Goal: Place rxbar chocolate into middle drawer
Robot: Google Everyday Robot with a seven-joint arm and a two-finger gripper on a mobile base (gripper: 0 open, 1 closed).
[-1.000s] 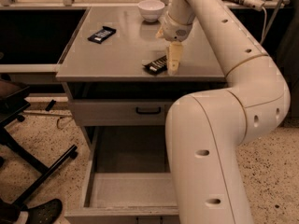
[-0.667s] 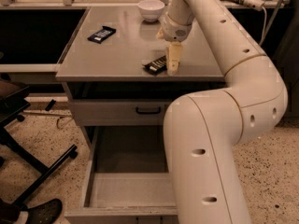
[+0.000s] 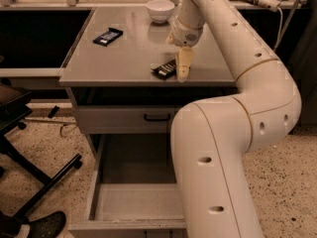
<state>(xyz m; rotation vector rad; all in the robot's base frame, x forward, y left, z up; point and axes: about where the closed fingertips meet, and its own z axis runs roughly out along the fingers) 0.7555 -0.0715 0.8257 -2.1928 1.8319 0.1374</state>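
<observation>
The rxbar chocolate point(image 3: 164, 70), a black wrapper with white lettering stripes, lies flat near the front edge of the cabinet top. My gripper point(image 3: 184, 71) points straight down at the bar's right end, touching or just above it. The middle drawer point(image 3: 105, 203) is pulled out wide open below, and its pale grey floor shows. The lower part of my arm covers the drawer's right side.
A dark bar with a bluish-white label point(image 3: 108, 36) lies at the back left of the cabinet top point(image 3: 99, 63). A white bowl point(image 3: 160, 9) stands at the back. A closed drawer front with a black handle point(image 3: 157, 117) sits above the open drawer. A black chair base point(image 3: 34, 182) stands on the floor at the left.
</observation>
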